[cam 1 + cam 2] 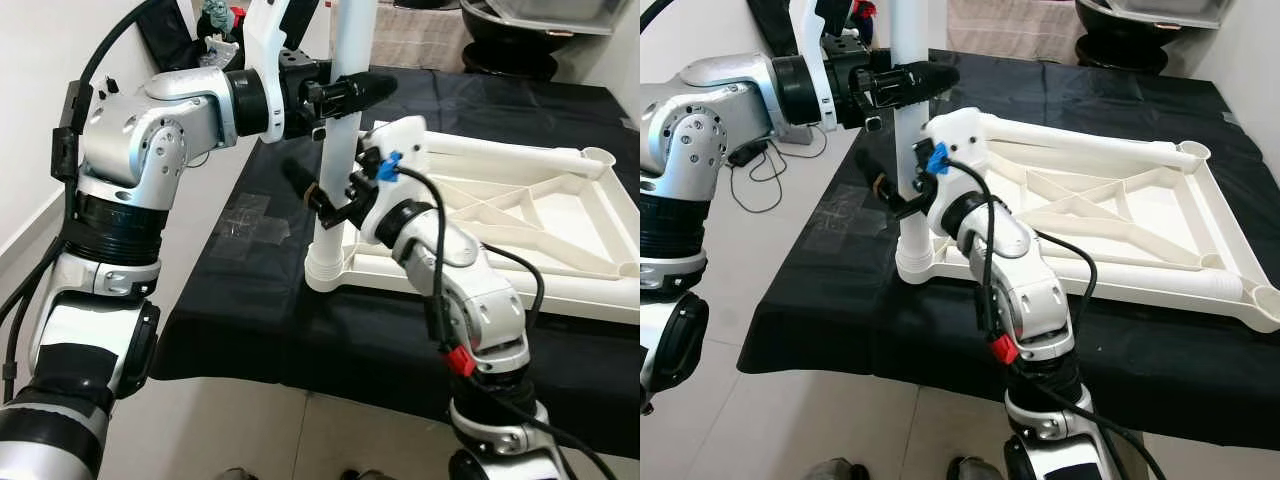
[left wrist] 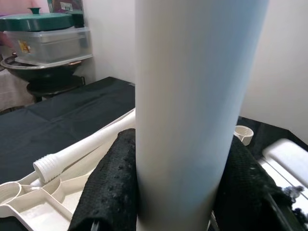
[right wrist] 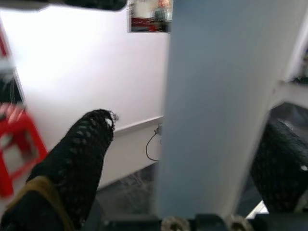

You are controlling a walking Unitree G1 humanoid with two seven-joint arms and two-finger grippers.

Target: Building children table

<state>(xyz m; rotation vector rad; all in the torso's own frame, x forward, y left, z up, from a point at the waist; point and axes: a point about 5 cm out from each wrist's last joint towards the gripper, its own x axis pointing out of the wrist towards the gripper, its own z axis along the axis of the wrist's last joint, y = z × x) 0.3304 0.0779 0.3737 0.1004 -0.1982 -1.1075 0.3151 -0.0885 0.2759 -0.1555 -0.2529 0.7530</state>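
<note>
Left tool (image 1: 350, 93): clenched on the white table leg (image 1: 338, 150), high up, fingers (image 2: 108, 187) on both sides of the tube.
Right tool (image 1: 318, 195): around the same leg lower down; one finger (image 3: 79, 159) stands off the tube, so whether it grips I cannot tell.
Table leg: upright, its foot in the near left corner socket of the tabletop (image 1: 520, 215).
Tabletop: white, underside up, on the black-covered counter (image 1: 250, 320).
Second leg (image 2: 82, 149): lying along the far edge.
</note>
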